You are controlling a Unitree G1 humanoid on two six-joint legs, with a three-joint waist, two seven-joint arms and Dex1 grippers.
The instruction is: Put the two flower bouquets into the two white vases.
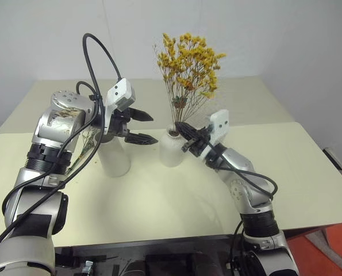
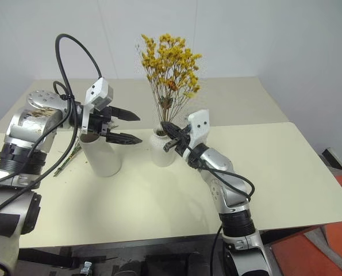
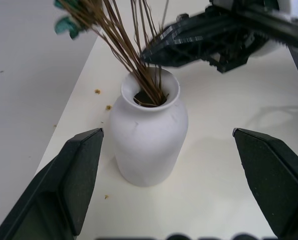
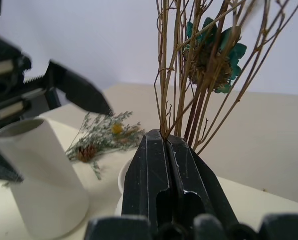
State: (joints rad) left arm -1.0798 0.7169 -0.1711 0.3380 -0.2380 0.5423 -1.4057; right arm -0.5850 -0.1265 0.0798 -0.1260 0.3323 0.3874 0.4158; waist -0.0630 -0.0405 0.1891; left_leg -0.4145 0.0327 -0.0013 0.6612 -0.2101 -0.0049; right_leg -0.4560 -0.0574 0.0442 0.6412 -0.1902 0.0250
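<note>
While the yellow bouquet point(image 1: 188, 63) is standing in the bottle vase point(image 1: 172, 149), the grey-green bouquet point(image 4: 101, 140) is lying left of the cylinder vase point(image 2: 102, 158), nearer the wide-open left hand point(image 1: 141, 127); the right hand point(image 1: 185, 135) is sitting closed on the yellow bouquet's stems.

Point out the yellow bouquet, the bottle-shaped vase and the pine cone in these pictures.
yellow bouquet point(image 1: 189, 60): left eye view, on the blossom cluster.
bottle-shaped vase point(image 3: 147, 140): left wrist view, on the rounded white body.
pine cone point(image 4: 83, 152): right wrist view, on the cone in the grey-green bunch lying on the table.

Cream table point(image 2: 285, 172): two white vases point(image 2: 102, 155) point(image 2: 162, 150), grey-green bouquet point(image 2: 67, 158) (lying flat).
</note>
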